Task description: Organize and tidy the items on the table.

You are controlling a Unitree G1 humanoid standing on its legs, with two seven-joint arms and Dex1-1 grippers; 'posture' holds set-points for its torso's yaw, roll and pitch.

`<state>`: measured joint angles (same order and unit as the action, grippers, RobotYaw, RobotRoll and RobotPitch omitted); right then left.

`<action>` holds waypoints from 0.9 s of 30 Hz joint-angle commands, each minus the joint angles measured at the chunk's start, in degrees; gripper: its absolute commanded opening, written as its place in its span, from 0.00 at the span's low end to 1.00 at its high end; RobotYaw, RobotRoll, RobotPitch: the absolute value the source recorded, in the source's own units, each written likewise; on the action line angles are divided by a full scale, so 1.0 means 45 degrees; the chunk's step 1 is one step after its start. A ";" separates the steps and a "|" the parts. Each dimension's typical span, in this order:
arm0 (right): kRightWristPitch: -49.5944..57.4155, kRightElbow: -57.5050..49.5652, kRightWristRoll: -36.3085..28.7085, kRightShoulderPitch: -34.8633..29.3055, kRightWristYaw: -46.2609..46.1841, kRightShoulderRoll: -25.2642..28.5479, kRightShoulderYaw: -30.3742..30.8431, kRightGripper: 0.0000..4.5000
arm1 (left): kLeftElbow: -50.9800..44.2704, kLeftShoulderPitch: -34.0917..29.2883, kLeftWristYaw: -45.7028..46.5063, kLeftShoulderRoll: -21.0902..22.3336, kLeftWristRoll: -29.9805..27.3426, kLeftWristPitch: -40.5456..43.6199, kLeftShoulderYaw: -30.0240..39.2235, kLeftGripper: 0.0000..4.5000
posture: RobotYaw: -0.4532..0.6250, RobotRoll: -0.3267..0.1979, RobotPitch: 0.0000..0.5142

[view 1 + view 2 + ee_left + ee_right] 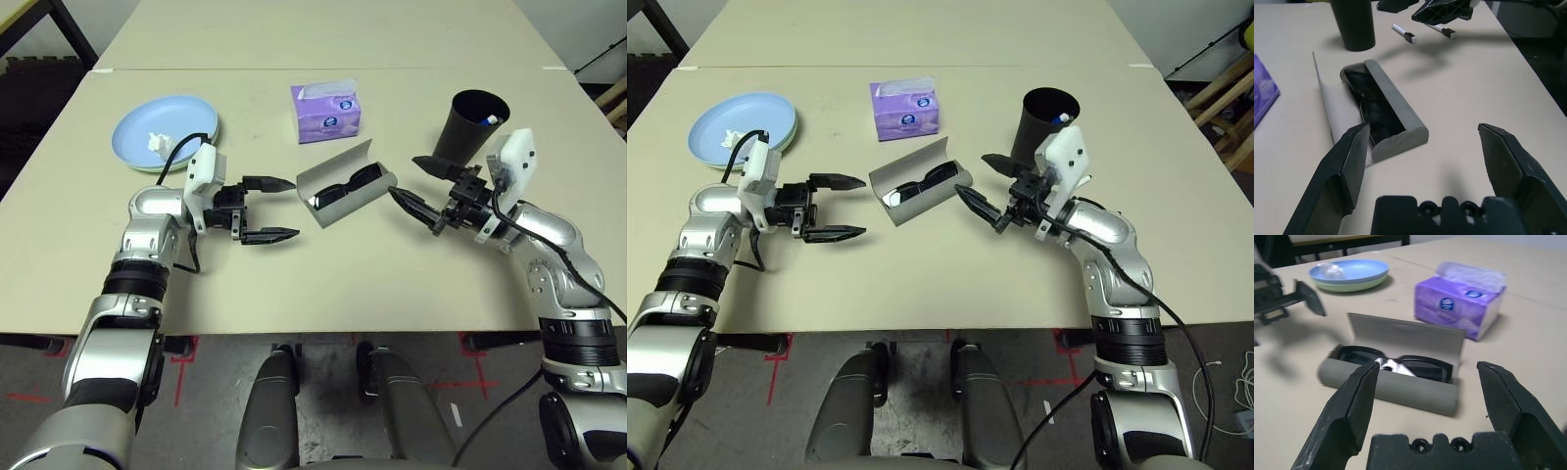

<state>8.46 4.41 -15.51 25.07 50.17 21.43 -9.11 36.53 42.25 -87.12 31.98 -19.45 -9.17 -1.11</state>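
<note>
A grey glasses case [329, 169] lies open at the middle of the table [323, 284], with black sunglasses [348, 185] inside it. My left gripper [295, 208] hovers open just left of the case. On the case's right side my right gripper [405, 176] is also open, and nothing is between the fingers of either. At the far left a light blue plate [181, 122] rests on a pale green plate [1354, 284] and carries a crumpled white tissue [155, 143]. A black cup [472, 132] at the far right has a white-tipped pen [491, 119] in it. Two pens [1403, 33] lie on the table beside the cup.
A purple tissue box [326, 113] stands just behind the open case. A seam runs across the far side where a second table [323, 34] adjoins. Bare tabletop stretches in front of the case toward the near edge.
</note>
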 commanded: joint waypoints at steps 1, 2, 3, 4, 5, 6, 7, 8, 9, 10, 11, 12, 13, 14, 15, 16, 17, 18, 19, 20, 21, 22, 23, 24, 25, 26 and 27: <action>-0.1127 0.1124 -0.0279 -0.0165 0.0354 0.0354 -0.0226 0.99 | -0.0322 -0.0155 0.0060 0.0246 0.0063 0.0224 0.0114 1.00 | 0.50 0.62 0.48; -0.1514 0.1408 -0.0233 -0.0143 0.0471 0.0468 -0.0176 0.99 | -0.0291 -0.0148 0.0051 0.0300 0.0062 0.0215 0.0147 1.00 | 0.51 0.62 0.48; -0.2209 0.1819 -0.0074 -0.0120 0.0768 0.0676 -0.0064 0.99 | -0.0259 -0.0127 0.0081 0.0333 0.0075 0.0212 0.0170 1.00 | 0.51 0.62 0.49; -0.2739 0.2191 0.0016 -0.0094 0.1029 0.0851 0.0010 0.99 | -0.0238 -0.0105 0.0116 0.0346 0.0095 0.0214 0.0185 1.00 | 0.51 0.62 0.49; -0.3144 0.2530 0.0057 -0.0046 0.1149 0.0962 0.0033 0.99 | -0.0211 -0.0088 0.0144 0.0357 0.0115 0.0206 0.0198 1.00 | 0.51 0.62 0.49; -0.3484 0.2869 0.0062 0.0028 0.1263 0.1069 0.0038 0.99 | -0.0179 -0.0066 0.0185 0.0367 0.0139 0.0191 0.0215 1.00 | 0.51 0.62 0.49; -0.3809 0.3132 0.0081 0.0086 0.1446 0.1182 0.0112 0.99 | -0.0126 -0.0049 0.0219 0.0390 0.0150 0.0166 0.0249 1.00 | 0.51 0.62 0.49; -0.4164 0.3348 0.0088 0.0134 0.1660 0.1287 0.0192 0.99 | -0.0080 -0.0031 0.0263 0.0407 0.0159 0.0145 0.0275 1.00 | 0.51 0.62 0.49; -0.4360 0.3532 0.0031 0.0202 0.1794 0.1365 0.0206 0.99 | -0.0053 -0.0008 0.0365 0.0390 0.0183 0.0125 0.0288 1.00 | 0.51 0.62 0.49; -0.4453 0.3626 -0.0028 0.0255 0.1859 0.1405 0.0221 0.99 | -0.0029 0.0015 0.0503 0.0362 0.0184 0.0120 0.0328 1.00 | 0.51 0.62 0.49; -0.4502 0.3667 -0.0095 0.0297 0.1918 0.1430 0.0237 0.99 | -0.0011 0.0059 0.0745 0.0302 0.0169 0.0186 0.0401 1.00 | 0.51 0.62 0.49; -0.4518 0.3660 -0.0136 0.0318 0.1954 0.1449 0.0263 0.99 | 0.0021 0.0111 0.1015 0.0256 0.0183 0.0232 0.0469 1.00 | 0.51 0.62 0.49; -0.4518 0.3610 -0.0156 0.0316 0.1963 0.1453 0.0291 0.99 | 0.0068 0.0152 0.1195 0.0241 0.0208 0.0190 0.0507 1.00 | 0.51 0.62 0.49; -0.4484 0.3525 -0.0180 0.0306 0.1942 0.1454 0.0309 0.99 | 0.0137 0.0203 0.1443 0.0235 0.0271 0.0182 0.0534 1.00 | 0.51 0.62 0.49; -0.4388 0.3365 -0.0256 0.0279 0.1922 0.1456 0.0301 0.99 | 0.0179 0.0268 0.1737 0.0218 0.0332 0.0333 0.0558 1.00 | 0.51 0.62 0.49; -0.4221 0.3155 -0.0378 0.0221 0.1956 0.1479 0.0296 0.99 | 0.0210 0.0324 0.1975 0.0208 0.0429 0.0388 0.0554 1.00 | 0.51 0.62 0.49; -0.4034 0.2937 -0.0506 0.0149 0.2007 0.1496 0.0307 0.99 | 0.0235 0.0366 0.2109 0.0206 0.0466 0.0452 0.0560 1.00 | 0.51 0.62 0.48; -0.3837 0.2775 -0.0601 0.0074 0.2079 0.1530 0.0347 0.99 | 0.0271 0.0404 0.2196 0.0201 0.0459 0.0536 0.0578 1.00 | 0.51 0.62 0.48; -0.3692 0.2664 -0.0654 0.0008 0.2130 0.1565 0.0387 0.99 | 0.0297 0.0430 0.2247 0.0205 0.0460 0.0581 0.0583 1.00 | 0.51 0.62 0.48; -0.3549 0.2580 -0.0689 -0.0064 0.2177 0.1603 0.0426 0.99 | 0.0327 0.0456 0.2305 0.0215 0.0477 0.0638 0.0578 1.00 | 0.51 0.62 0.48; -0.3437 0.2516 -0.0728 -0.0124 0.2208 0.1635 0.0458 0.99 | 0.0356 0.0476 0.2384 0.0225 0.0511 0.0678 0.0570 1.00 | 0.51 0.62 0.48; -0.3336 0.2453 -0.0772 -0.0167 0.2190 0.1650 0.0477 0.99 | 0.0410 0.0499 0.2471 0.0228 0.0547 0.0704 0.0569 1.00 | 0.51 0.62 0.48; -0.3257 0.2401 -0.0804 -0.0191 0.2164 0.1657 0.0494 0.99 | 0.0458 0.0516 0.2532 0.0237 0.0579 0.0741 0.0562 1.00 | 0.51 0.62 0.48; -0.3206 0.2374 -0.0815 -0.0191 0.2135 0.1652 0.0507 0.99 | 0.0514 0.0538 0.2564 0.0244 0.0599 0.0757 0.0558 1.00 | 0.51 0.62 0.48; -0.3159 0.2312 -0.0821 -0.0189 0.2097 0.1635 0.0518 0.99 | 0.0561 0.0534 0.2611 0.0259 0.0690 0.0705 0.0505 1.00 | 0.51 0.62 0.48; -0.3119 0.2255 -0.0821 -0.0181 0.2064 0.1619 0.0526 0.99 | 0.0612 0.0529 0.2653 0.0283 0.0790 0.0667 0.0447 1.00 | 0.51 0.62 0.47; -0.3078 0.2204 -0.0822 -0.0169 0.2035 0.1608 0.0534 0.99 | 0.0678 0.0532 0.2684 0.0304 0.0895 0.0596 0.0397 1.00 | 0.51 0.62 0.47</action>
<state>-6.04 15.63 -18.62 25.20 59.45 28.45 -7.25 38.76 44.54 -75.13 32.84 -16.78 -6.25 1.24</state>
